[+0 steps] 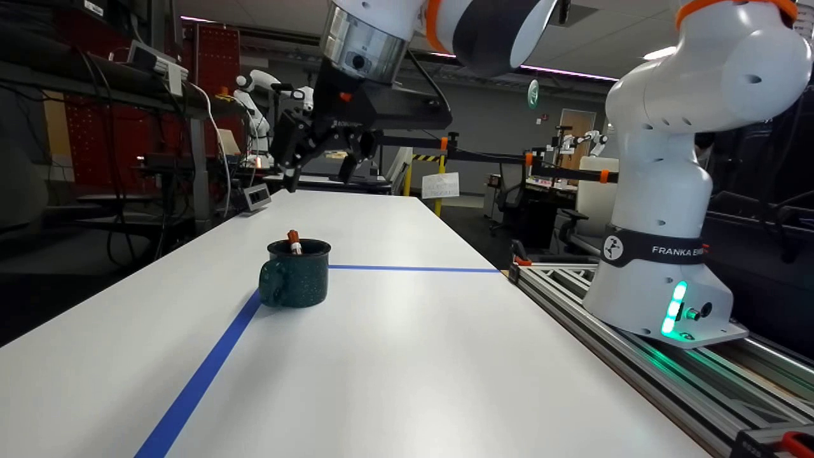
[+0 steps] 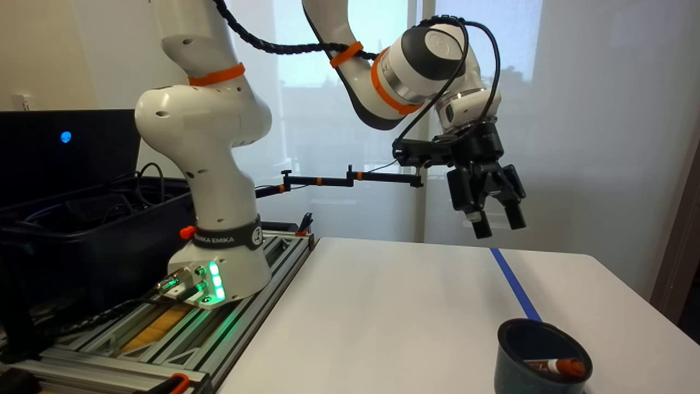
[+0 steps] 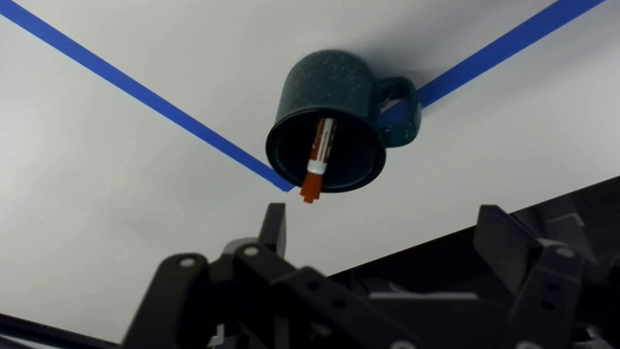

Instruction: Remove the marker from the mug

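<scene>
The mug [image 1: 296,280] is dark teal-green with a side handle and stands upright on the white table. It also shows in an exterior view [image 2: 511,377], cut off by the bottom edge, and in the wrist view [image 3: 329,82]. The red-brown marker [image 1: 294,243] leans inside the mug, its capped end sticking up past the rim. The marker also shows in an exterior view [image 2: 566,367] and in the wrist view [image 3: 319,150]; its lower end is hidden in the mug. My gripper [image 1: 320,175] is open with nothing between its fingers [image 3: 382,211], above the table and apart from the mug and marker.
The white table [image 1: 407,356] carries blue tape lines [image 1: 203,375] that meet near the mug. The arm's base stands on a metal rail frame [image 1: 604,331] along one table side. A black case [image 2: 93,246] stands beside the base. A small grey device [image 1: 257,198] is at the table's far edge.
</scene>
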Controlling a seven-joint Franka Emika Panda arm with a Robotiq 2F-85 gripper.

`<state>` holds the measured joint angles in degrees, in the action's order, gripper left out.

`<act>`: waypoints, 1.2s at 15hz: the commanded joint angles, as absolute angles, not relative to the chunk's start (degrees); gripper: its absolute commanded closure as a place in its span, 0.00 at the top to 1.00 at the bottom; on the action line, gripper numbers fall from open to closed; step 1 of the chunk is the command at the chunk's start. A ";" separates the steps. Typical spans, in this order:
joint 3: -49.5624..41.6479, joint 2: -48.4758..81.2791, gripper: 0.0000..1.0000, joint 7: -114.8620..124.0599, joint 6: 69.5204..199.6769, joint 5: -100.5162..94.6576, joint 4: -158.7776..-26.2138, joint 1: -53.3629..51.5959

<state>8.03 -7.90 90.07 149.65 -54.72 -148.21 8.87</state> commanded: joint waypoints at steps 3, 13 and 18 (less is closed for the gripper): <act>7.41 -9.30 1.00 113.25 150.54 -67.27 -150.34 13.37; 5.55 -1.42 1.00 135.39 156.57 -79.33 -147.87 16.92; 4.19 1.96 1.00 130.84 161.06 -79.24 -145.21 17.47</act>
<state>5.14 -0.13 132.13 157.64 -77.28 -147.43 16.51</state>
